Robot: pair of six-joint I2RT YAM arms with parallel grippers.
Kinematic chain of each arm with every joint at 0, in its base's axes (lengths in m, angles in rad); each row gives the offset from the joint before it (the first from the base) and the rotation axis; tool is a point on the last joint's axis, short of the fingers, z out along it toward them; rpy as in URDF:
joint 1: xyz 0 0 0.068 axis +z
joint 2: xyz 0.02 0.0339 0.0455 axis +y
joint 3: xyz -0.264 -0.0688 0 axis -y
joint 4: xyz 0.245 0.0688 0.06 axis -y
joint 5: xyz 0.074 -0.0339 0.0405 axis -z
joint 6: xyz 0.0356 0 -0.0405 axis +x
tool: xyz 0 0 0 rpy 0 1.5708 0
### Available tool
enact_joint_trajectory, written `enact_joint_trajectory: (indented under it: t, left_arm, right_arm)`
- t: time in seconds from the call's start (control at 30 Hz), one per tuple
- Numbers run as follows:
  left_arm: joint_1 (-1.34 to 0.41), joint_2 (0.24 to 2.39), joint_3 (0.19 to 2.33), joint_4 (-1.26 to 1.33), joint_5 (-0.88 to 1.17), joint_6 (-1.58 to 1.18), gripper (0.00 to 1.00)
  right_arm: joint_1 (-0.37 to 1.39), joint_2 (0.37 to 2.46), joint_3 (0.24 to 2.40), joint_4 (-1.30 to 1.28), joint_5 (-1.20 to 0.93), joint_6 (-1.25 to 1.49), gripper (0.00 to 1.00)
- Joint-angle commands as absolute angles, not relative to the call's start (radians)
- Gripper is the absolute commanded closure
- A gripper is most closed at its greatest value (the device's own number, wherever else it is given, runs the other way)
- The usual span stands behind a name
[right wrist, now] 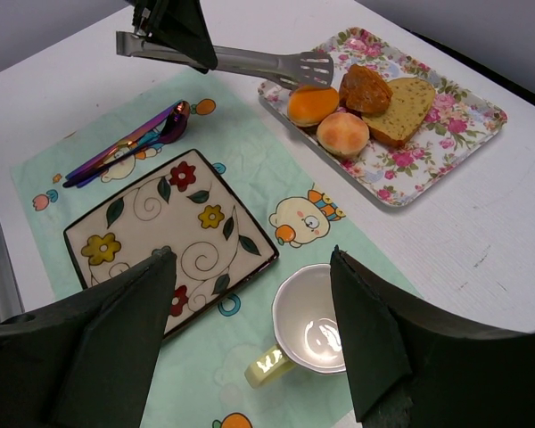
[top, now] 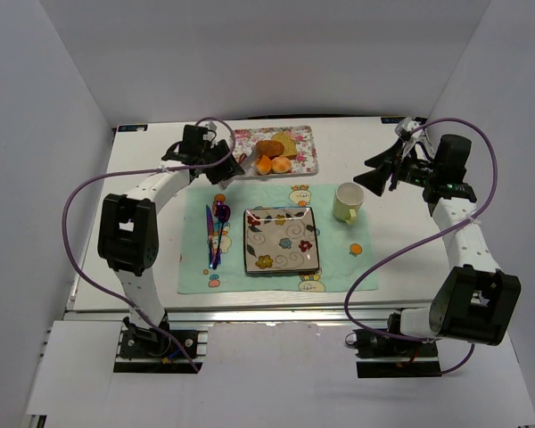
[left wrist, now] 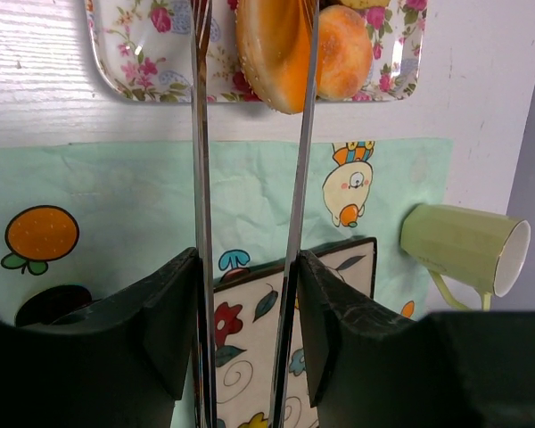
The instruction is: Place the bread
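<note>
the white desk (top: 401,259) carries a mint-green placemat (top: 339,267) printed with cartoons. a flowered tray (top: 305,153) sits at the mat's far edge. a square plate (top: 281,239) with a leaf and flower pattern sits in the middle of the mat. a pale green cup (top: 346,202) stands just to its right and some purple cutlery (top: 216,232) lies to its left.

the left hand (left wrist: 248,267) is clamped on a pair of metal tongs (right wrist: 250,61), its fingers pressing the two arms from outside. the tong tips reach the bread (right wrist: 312,104), a glossy orange bun at the tray's near edge, touching a paler bun (right wrist: 342,134). i cannot tell whether the tongs pinch the bread. behind the buns lie a dark brown lump (right wrist: 367,87) and a yellow slice (right wrist: 403,109).

the right hand (right wrist: 250,259) hangs above the cup, fingers wide apart and holding nothing.
</note>
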State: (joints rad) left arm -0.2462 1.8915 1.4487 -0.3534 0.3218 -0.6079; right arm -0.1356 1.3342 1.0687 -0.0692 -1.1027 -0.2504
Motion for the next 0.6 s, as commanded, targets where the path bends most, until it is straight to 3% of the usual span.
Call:
enact_joint_trajectory:
  t: [0.0,0.2,0.33,0.43,0.57]
  left_arm:
    - [-0.250,1.836,1.427,-0.321,0.376,-0.624,0.44]
    - [-0.252,1.804,1.362,-0.321,0.390,-0.632,0.45]
    - [-0.255,1.783,1.330,-0.304,0.411,-0.646,0.50]
    - [-0.256,1.769,1.312,-0.273,0.432,-0.663,0.61]
    - [-0.256,1.746,1.290,-0.233,0.451,-0.698,0.62]
  right_arm:
    - [-0.140,1.318,1.068,-0.029,-1.121,-0.241,0.25]
    - [-0.140,1.315,1.072,-0.028,-1.123,-0.239,0.26]
    - [-0.140,1.313,1.072,-0.025,-1.126,-0.238,0.25]
    - [-0.140,1.312,1.071,-0.025,-1.127,-0.238,0.25]
    - [-0.140,1.310,1.071,-0.025,-1.129,-0.238,0.25]
